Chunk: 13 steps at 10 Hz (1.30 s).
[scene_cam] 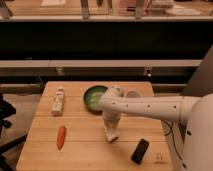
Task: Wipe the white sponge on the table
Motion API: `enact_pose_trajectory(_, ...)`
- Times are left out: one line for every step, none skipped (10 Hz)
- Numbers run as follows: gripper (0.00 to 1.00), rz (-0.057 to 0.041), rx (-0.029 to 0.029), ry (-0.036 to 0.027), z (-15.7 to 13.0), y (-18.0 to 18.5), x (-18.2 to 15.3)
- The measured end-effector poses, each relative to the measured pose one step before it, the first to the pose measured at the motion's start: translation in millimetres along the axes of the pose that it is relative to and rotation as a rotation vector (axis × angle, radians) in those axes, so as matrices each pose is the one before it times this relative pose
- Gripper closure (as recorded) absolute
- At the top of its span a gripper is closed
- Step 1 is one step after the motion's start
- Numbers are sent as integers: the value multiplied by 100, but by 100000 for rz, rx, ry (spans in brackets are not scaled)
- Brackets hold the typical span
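On the table (80,155), the gripper (111,133) reaches straight down near the middle, onto the white sponge (112,136). Behind it sits a bowl (93,97), with a cup (133,94) to the bowl's right. A carrot (61,137) lies to the left, a packet (58,100) behind the carrot. A phone-like slab (140,151) lies front right.
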Motion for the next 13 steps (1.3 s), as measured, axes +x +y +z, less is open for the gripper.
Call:
enact_pose_trajectory(99,-1475,-502,-247,-55,669,268)
enact_pose_trajectory(99,-2897,-300,-523,-15,698,256)
enact_pose_trajectory(99,-2404,-347,-445,-56,363,33)
enact_pose_trajectory(99,-786,21,-196,-42,159,43)
enact_pose_trajectory(99,-150,-322,-65,-59,127,-8)
enact_pose_trajectory(99,-1741,-131,-3,-112,123,-19)
enact_pose_trajectory(99,-1494,-465,-30,-14,608,35)
enact_pose_trajectory(99,-1788,-336,-188,-46,382,-15)
enact_pose_trajectory(99,-2722,-431,-143,-53,423,38)
enact_pose_trajectory(99,-1214,-367,-225,7,55,29)
enact_pose_trajectory(99,-959,-139,-84,-14,-6,39)
enact_pose_trajectory(99,-647,-267,-76,11,337,35)
enact_pose_trajectory(99,-2056,-463,-143,40,484,38)
